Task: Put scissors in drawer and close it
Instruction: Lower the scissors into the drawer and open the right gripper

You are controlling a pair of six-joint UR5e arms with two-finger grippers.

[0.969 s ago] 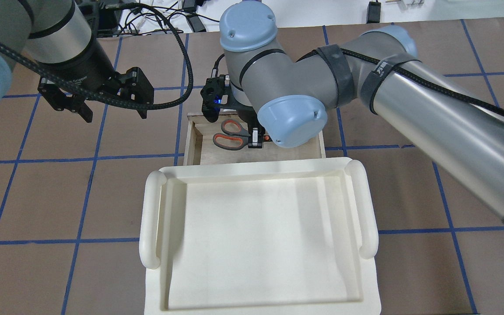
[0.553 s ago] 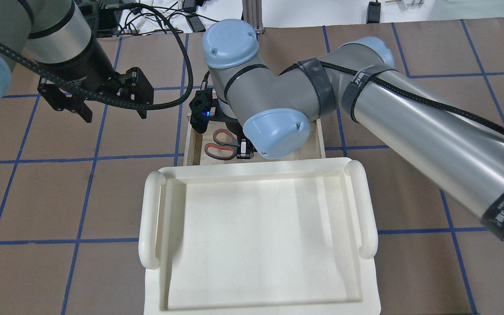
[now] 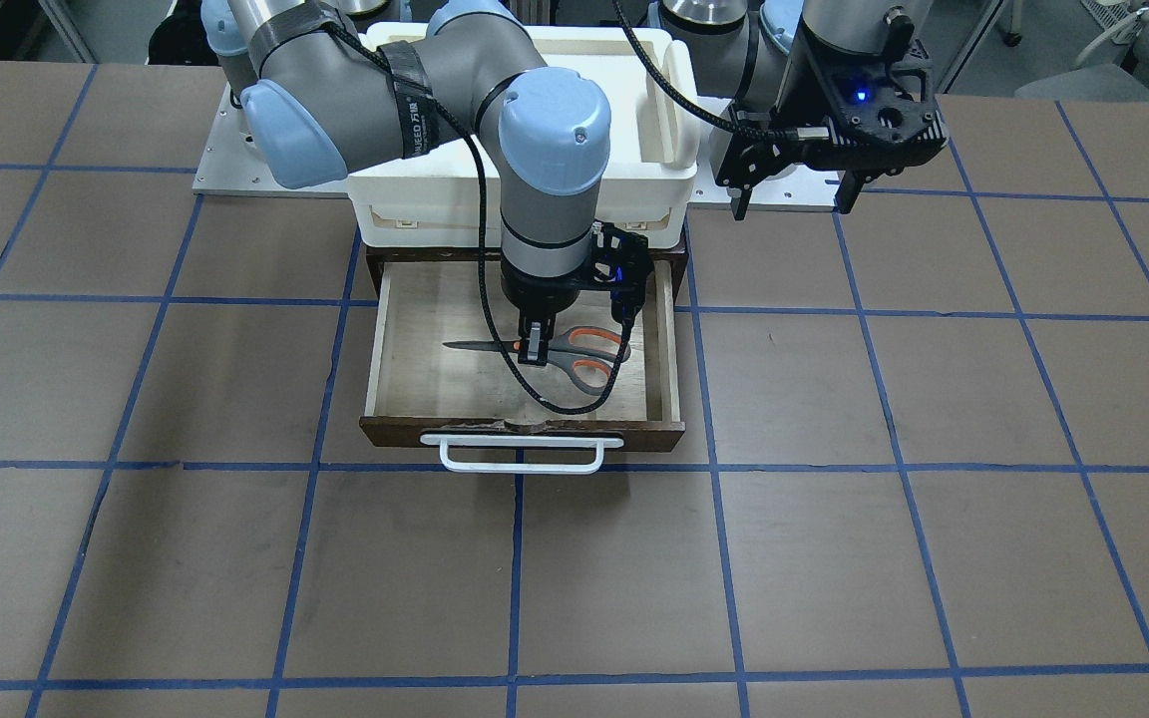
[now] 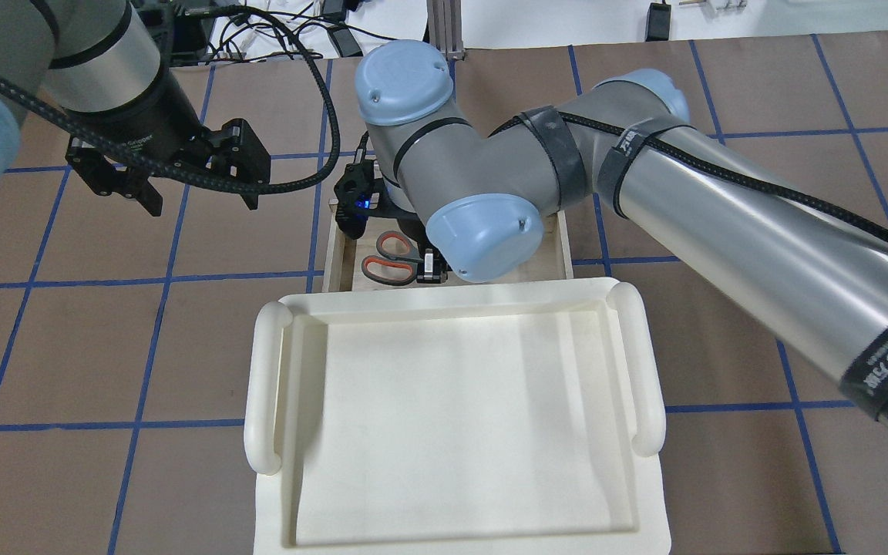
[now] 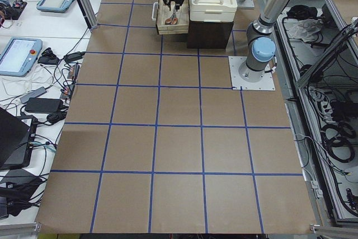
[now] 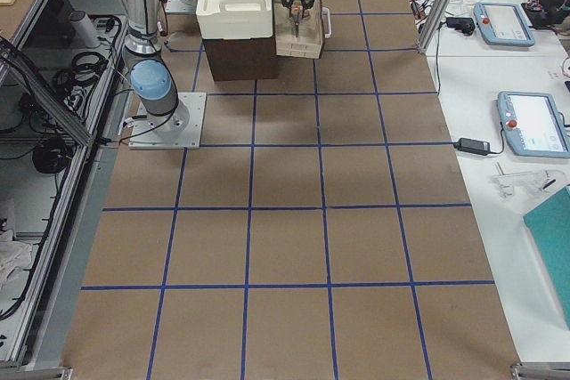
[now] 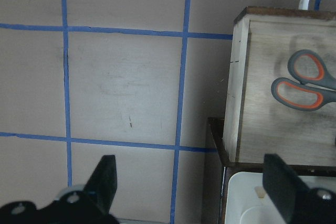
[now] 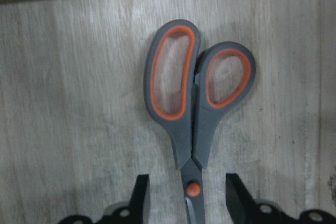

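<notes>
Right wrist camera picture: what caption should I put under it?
Open right hand straddling the orange-and-grey scissors inside the wooden drawer.

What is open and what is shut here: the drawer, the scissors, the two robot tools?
drawer: pulled open.
scissors: blades shut, lying flat on the drawer's floor.
right tool: open, one finger on each side of the scissors, not squeezing them.
left tool: open, holding nothing, above the table beside the drawer.
</notes>
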